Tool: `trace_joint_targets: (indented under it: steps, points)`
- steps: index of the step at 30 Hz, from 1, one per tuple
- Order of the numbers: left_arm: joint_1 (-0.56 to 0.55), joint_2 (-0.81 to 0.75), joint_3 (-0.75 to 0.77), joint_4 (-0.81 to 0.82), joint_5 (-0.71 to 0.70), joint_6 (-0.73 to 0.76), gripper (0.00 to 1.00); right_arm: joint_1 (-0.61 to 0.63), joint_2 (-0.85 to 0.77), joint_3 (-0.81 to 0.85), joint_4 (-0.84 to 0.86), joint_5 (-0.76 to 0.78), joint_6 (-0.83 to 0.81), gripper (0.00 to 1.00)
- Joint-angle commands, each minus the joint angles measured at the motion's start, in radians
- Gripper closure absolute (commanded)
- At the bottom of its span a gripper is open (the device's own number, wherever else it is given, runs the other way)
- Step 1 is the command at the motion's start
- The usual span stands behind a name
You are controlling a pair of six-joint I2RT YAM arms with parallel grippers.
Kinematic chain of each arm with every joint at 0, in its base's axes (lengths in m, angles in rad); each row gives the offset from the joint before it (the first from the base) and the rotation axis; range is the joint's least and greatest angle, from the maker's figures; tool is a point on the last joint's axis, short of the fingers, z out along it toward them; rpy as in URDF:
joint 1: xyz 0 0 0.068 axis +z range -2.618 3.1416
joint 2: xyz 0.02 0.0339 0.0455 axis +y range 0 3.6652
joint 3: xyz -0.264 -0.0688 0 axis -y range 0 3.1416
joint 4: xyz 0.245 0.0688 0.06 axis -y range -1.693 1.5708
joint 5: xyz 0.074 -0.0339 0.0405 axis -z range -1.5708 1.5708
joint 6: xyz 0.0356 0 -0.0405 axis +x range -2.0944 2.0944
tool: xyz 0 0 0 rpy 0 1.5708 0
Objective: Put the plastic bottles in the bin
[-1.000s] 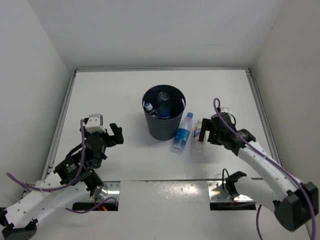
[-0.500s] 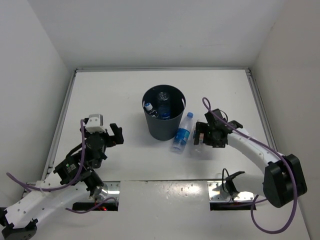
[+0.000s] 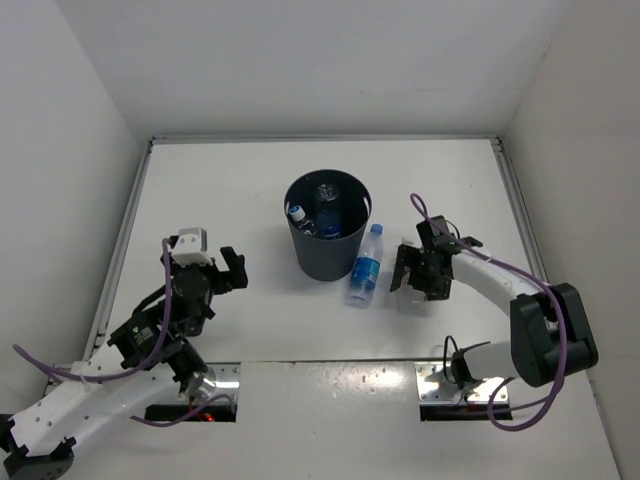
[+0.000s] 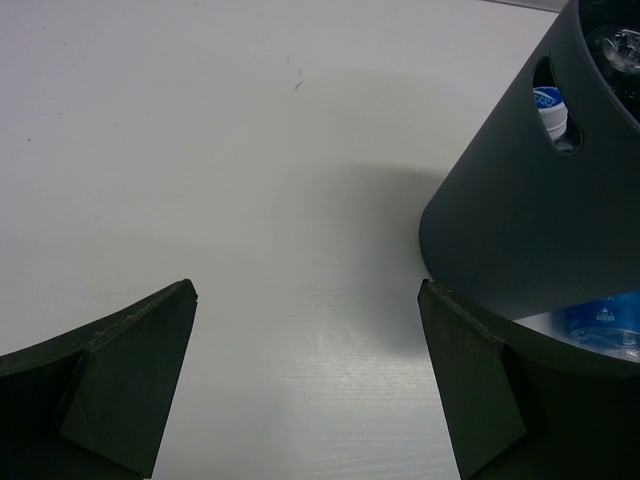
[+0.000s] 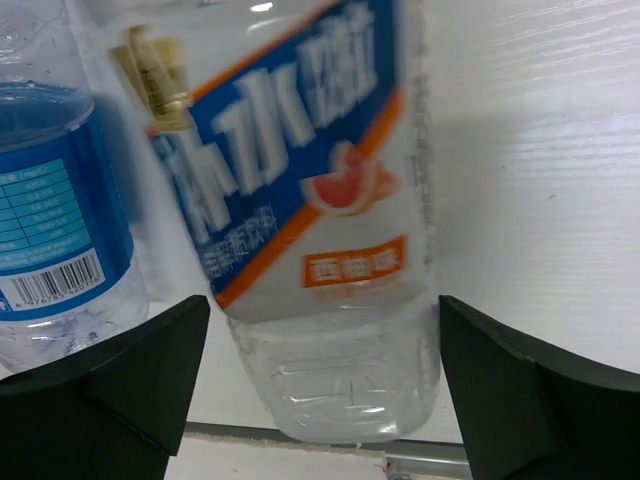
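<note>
Right fingers point(image 5: 110, 390) spread, straddling lying white-blue label bottle point(image 5: 310, 200), not pinching yet. Close squarely mid-body; don't bump adjacent blue-label bottle point(image 5: 60, 200). Left fingers point(image 4: 120, 390) spread, empty, near bin point(image 4: 520, 220).

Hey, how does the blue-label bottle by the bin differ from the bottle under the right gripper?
The blue-label bottle wears a blue wrap with a barcode; the white-blue-label bottle has a white label with a blue band and orange trim. The blue-label bottle lies beside the bin, outside the right gripper; the white-blue-label bottle lies between its spread fingers. Both are clear plastic, lying on the table.
</note>
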Motion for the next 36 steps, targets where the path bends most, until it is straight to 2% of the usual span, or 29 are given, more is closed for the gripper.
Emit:
trace_joint_targets:
  steps: [1,6,11,18,23,29,32,33,35,36]
  points:
    - [-0.004,-0.006,0.026,0.014,0.002,0.005,0.00,-0.011,-0.015,0.001,0.028,-0.033,0.013,0.08]
    - [-0.004,-0.006,0.026,0.023,0.002,0.005,0.00,-0.069,-0.075,0.001,-0.004,-0.054,0.013,0.20]
    - [-0.004,0.004,0.026,0.023,0.002,0.014,0.00,-0.139,-0.128,0.039,-0.044,-0.100,0.004,0.37]
    - [-0.004,-0.019,0.017,0.023,-0.009,0.014,0.00,-0.139,-0.139,0.075,-0.085,-0.077,0.013,0.40]
    - [-0.004,-0.019,0.017,0.023,-0.009,0.014,0.00,-0.139,-0.113,0.015,-0.024,-0.088,0.035,0.24]
    - [-0.004,-0.029,0.017,0.023,-0.009,0.014,0.00,-0.139,-0.004,0.001,0.007,-0.088,0.044,0.22]
    - [-0.004,-0.029,0.017,0.023,0.000,0.014,0.00,-0.129,0.026,-0.010,0.030,-0.088,0.044,0.32]
    - [-0.004,-0.029,0.017,0.023,0.000,0.014,0.00,-0.129,0.027,-0.019,0.030,-0.088,0.044,0.39]
    - [-0.004,-0.038,0.017,0.023,0.000,0.023,0.00,-0.138,0.004,-0.019,0.007,-0.088,0.044,0.40]
    - [-0.004,-0.038,0.017,0.023,0.000,0.023,0.00,-0.153,-0.012,0.010,-0.007,-0.077,0.044,0.45]
